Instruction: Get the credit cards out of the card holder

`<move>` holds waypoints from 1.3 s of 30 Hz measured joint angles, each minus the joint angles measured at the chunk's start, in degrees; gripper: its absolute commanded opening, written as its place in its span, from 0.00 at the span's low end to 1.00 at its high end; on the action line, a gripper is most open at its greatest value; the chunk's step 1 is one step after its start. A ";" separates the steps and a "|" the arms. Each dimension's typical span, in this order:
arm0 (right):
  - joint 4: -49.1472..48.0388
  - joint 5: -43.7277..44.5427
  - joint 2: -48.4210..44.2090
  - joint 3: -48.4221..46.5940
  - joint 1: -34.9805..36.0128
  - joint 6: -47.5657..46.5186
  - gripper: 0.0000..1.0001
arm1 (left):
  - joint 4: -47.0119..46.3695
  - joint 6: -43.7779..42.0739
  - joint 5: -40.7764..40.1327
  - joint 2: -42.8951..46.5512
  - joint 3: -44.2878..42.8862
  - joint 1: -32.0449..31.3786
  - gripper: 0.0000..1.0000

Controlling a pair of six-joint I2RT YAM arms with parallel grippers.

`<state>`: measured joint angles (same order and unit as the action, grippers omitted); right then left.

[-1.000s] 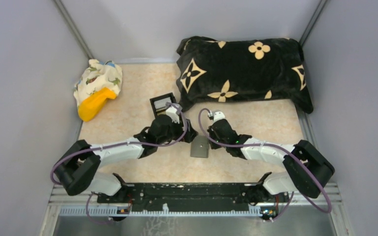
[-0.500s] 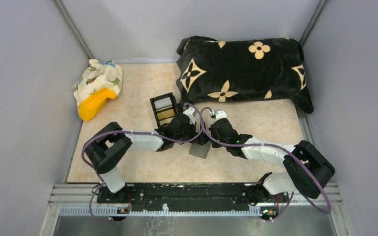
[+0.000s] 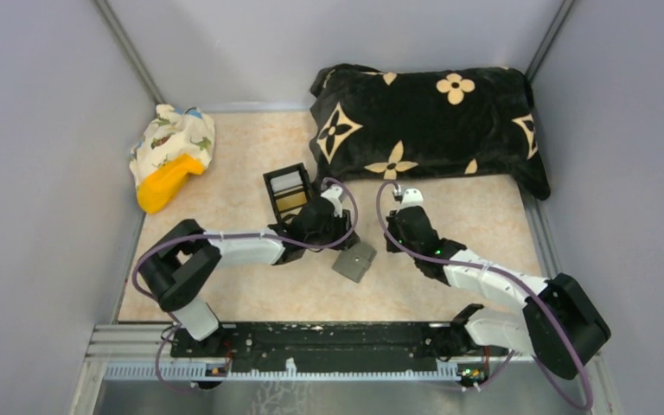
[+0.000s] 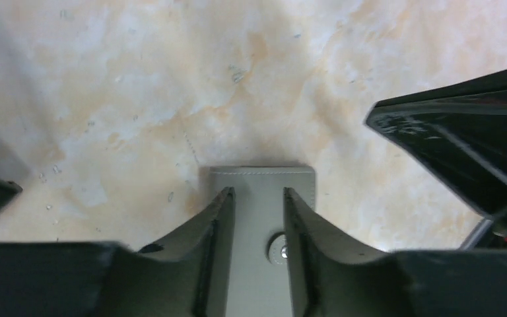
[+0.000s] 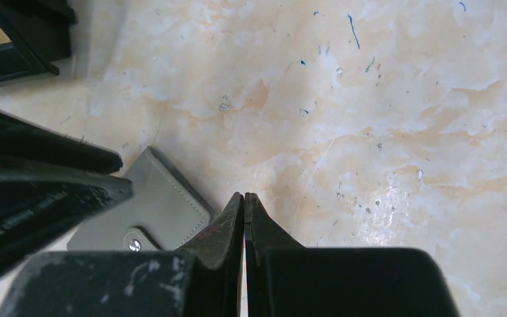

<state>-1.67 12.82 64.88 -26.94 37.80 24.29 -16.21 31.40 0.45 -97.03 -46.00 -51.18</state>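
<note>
The card holder (image 3: 354, 261) is a flat grey sleeve with a stitched edge and a small silver snap on its tab. It lies closed and turned at an angle on the beige marbled table (image 3: 225, 207). It sits near the black box (image 3: 287, 192), on the box's arm-base side and a little to the right. No card shows.

The left gripper (image 4: 259, 196) hangs over the holder with its jaws partly apart. A strip of the grey face and the snap show between the two fingers (image 4: 221, 218), which overlap the holder's top. Whether they press on it or pinch anything cannot be told. This gripper hides part of the holder from above, and its dark body covers the holder's left side in the right wrist view.

The right gripper (image 5: 244, 198) is further to the right of the box than the holder is. Its fingers are pressed together with nothing between them, and they are clear of the holder.

The box shows one gold and one silvery compartment. Behind it and to the right lies a black cushion (image 3: 424, 130) with beige flower marks, close to the box's far corner. Well to the left of the box is a patterned cloth (image 3: 177, 134) around a yellow-orange object (image 3: 166, 181).
</note>
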 measured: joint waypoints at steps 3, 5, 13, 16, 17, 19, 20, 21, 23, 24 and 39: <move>-0.04 0.00 0.00 0.07 -0.15 0.00 0.00 | -0.09 -0.17 0.17 2.43 -0.04 -0.07 0.01; -0.04 0.07 0.00 0.07 -0.15 -0.02 0.00 | -0.07 -0.31 0.57 3.08 -0.04 -0.13 0.00; -0.13 0.50 0.13 0.07 -0.17 -0.04 0.00 | 0.35 0.35 3.26 3.02 1.18 -0.22 0.00; -0.44 0.48 0.63 0.07 -0.17 -0.07 0.00 | 0.37 0.55 4.15 2.36 1.77 -0.33 0.00; -0.44 0.48 0.83 0.07 -0.17 -0.07 0.00 | 0.39 0.57 4.31 2.08 1.86 -0.33 0.00; -0.46 0.48 1.42 0.07 -0.17 -0.09 0.00 | 0.46 0.57 4.72 1.22 1.90 -0.46 0.00; -0.46 0.48 1.70 0.07 -0.17 -0.09 0.00 | 0.46 0.57 4.83 0.83 1.90 -0.48 0.00; -0.46 0.46 1.99 0.07 -0.17 -0.11 0.00 | 0.42 0.55 4.94 0.31 1.90 -0.48 0.00; -0.48 0.44 2.43 0.07 -0.17 -0.13 0.00 | 0.13 0.59 4.98 -0.96 1.66 -0.48 0.00; -0.48 0.44 2.60 0.04 -0.17 -0.15 0.00 | -0.04 0.59 4.98 -1.38 1.31 -0.48 0.00; -0.50 0.66 2.84 -0.15 -2.19 -0.81 0.00 | 0.00 3.34 2.03 -11.21 -10.49 1.25 0.00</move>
<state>-2.17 13.47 67.72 -27.09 35.62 23.49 -16.21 34.74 2.48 -108.25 -56.49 -49.93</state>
